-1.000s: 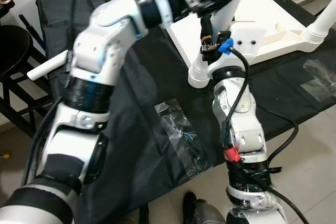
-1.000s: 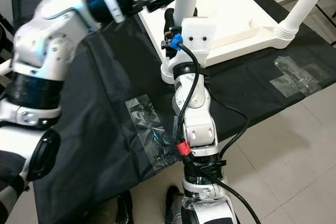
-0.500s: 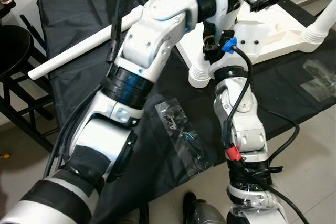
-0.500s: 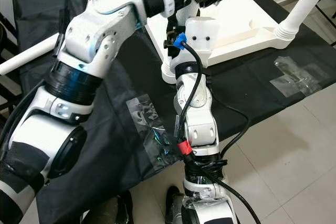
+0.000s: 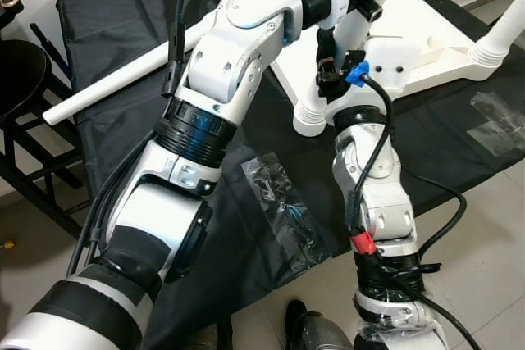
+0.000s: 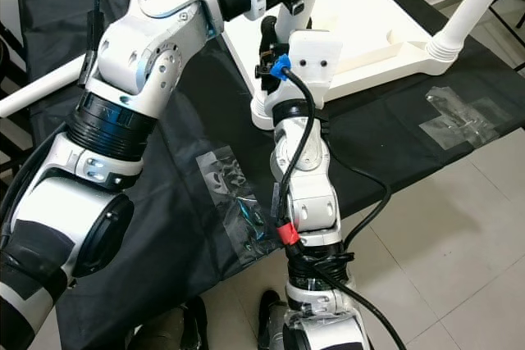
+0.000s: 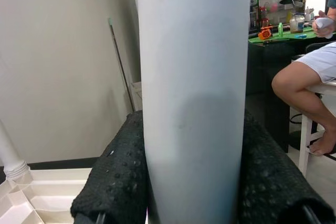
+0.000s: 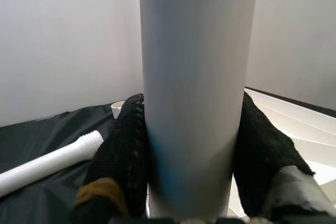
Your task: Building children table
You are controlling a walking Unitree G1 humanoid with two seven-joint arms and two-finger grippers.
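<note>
Together, our left gripper [image 7: 191, 182] and right gripper [image 8: 191, 166] clamp the upright white table leg [image 7: 191, 77] between their closed-in fingers, its foot seated on the inverted tabletop [image 5: 418, 22] below them.

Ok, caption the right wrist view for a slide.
Right end effector clamped around a white table leg, spare leg lying on black cloth.

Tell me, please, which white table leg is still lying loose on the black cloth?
The long leg lying flat on the cloth at the robot's left; the others stand upright in the upturned tabletop.
</note>
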